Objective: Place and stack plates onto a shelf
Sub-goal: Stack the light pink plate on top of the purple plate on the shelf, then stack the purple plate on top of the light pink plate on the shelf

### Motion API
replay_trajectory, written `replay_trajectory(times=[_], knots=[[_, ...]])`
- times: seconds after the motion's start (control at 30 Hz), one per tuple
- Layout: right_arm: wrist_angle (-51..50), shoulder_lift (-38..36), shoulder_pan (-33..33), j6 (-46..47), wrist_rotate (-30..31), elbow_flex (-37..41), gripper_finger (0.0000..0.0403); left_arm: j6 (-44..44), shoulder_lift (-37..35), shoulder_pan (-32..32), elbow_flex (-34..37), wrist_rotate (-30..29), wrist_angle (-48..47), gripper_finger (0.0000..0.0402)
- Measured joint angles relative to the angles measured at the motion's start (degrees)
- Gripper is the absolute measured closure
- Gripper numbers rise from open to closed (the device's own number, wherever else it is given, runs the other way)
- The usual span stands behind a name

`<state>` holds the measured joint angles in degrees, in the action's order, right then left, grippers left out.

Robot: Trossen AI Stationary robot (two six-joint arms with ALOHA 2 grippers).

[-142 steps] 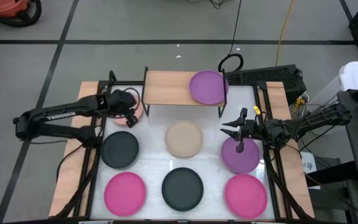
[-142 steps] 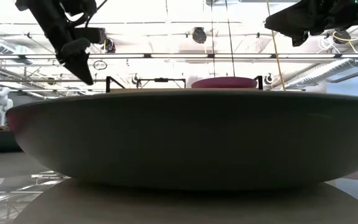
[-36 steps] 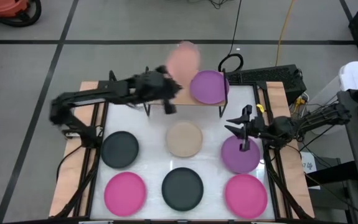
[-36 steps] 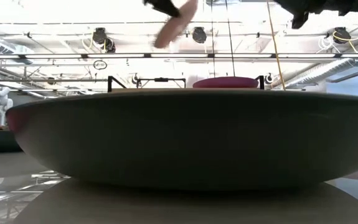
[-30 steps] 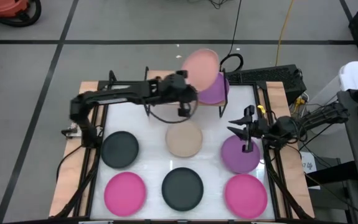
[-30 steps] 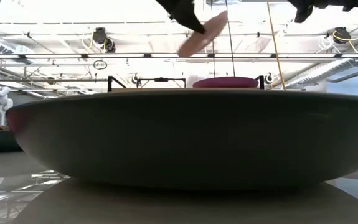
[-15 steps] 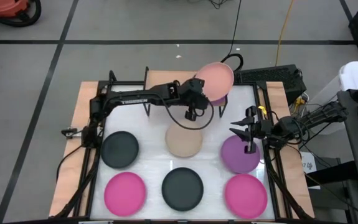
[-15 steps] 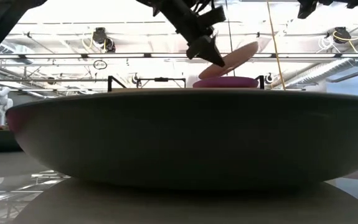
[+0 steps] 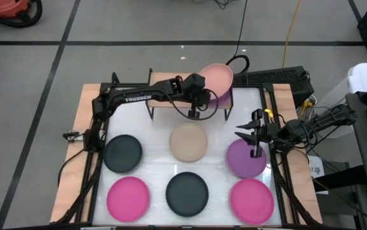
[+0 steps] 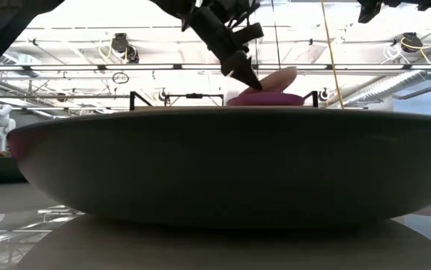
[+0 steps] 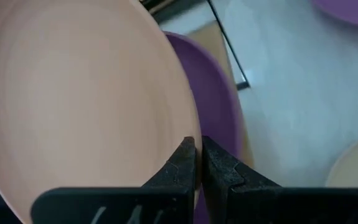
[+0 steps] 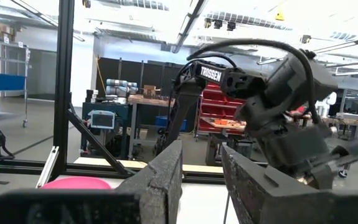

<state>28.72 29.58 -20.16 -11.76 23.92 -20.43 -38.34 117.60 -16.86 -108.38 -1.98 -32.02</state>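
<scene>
left gripper: over shelf's right end, fingers pressed tight on rim of light pink plate. plate tilted, lower edge down on purple plate lying on shelf; far edge raised, overhangs shelf's back right corner. low view: same plate slants up off purple plate, gripper at its low edge.
right gripper: at table's right side, above the far edge of 2nd purple plate; fingers spread w/ narrow gap, holding nothing. waits.
shelf: light-wood board, black legs, back centre of white tabletop.
plates on tabletop, flat, close together:
- mid row: dark grey plate left, beige plate centre, 2nd purple right.
- front row: hot pink plate left, 2nd dark grey plate centre, 2nd hot pink plate right.
low view: foreground filled by one dark plate's rim.
</scene>
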Motion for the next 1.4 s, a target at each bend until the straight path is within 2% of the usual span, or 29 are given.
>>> replay_trajectory(times=[0.4,0.7,0.93,1.13,1.23,1.4], knots=[[-0.4,-0.01,0.0,-0.05,0.02,0.0,0.0305,0.08,0.0,0.1,0.04,-0.09,-3.68,0.039],[-0.78,0.0,0.0,-0.07,0.02,0.0,0.0305,1.0,-1.55,1.37,0.04,-4.54,-4.95,0.0324],[-1.05,-0.02,0.0,-0.07,0.02,0.0,0.0305,2.08,-5.17,2.79,0.07,-5.53,-5.9,0.0315],[-2.0,-0.02,0.0,-0.05,0.04,0.0,0.0305,5.9,-8.48,4.31,0.09,-7.32,-9.5,0.0314],[-2.95,0.02,0.0,0.65,0.31,0.0,0.0305,10.95,-11.47,5.68,0.07,-7.51,-10.21,0.0314],[-6.33,0.0,0.0,2.46,0.35,0.0,0.0305,18.15,-17.0,7.78,0.07,-2.72,-16.22,0.0314]])
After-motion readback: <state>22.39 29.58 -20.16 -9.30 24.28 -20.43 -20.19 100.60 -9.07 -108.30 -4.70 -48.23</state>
